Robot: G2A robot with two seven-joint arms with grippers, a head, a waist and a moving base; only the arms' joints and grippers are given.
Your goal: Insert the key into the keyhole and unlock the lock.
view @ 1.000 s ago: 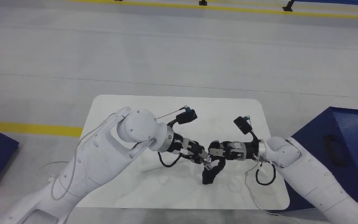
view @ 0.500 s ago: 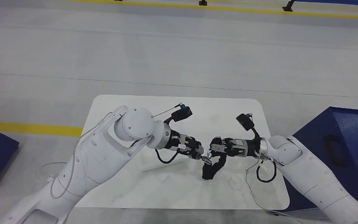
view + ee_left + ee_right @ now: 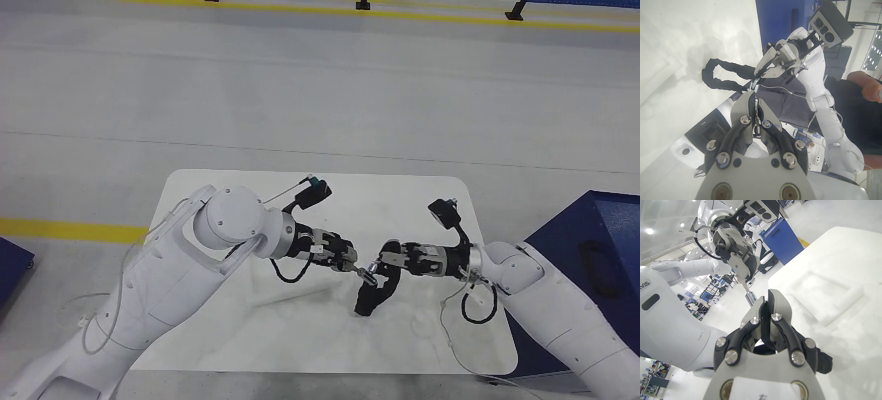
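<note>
From above: left jaws and right jaws tip to tip over the tabletop, lock between them, its black cable hanging beneath.

From the left wrist: left jaws pinched shut on the key, blade towards the silver lock.

From the right wrist: right jaws clamped tight on the cable, lock just past them, key touching its end.

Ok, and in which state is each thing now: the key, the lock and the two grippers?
key: pinched, its tip at the end of the lock's silver cylinder; how deep it sits, I cannot tell.
cable lock: held above the table, black loop hanging down; locked or unlocked, I cannot tell.
left gripper: shut on the key.
right gripper: shut on the cable lock's black sleeve.
</note>
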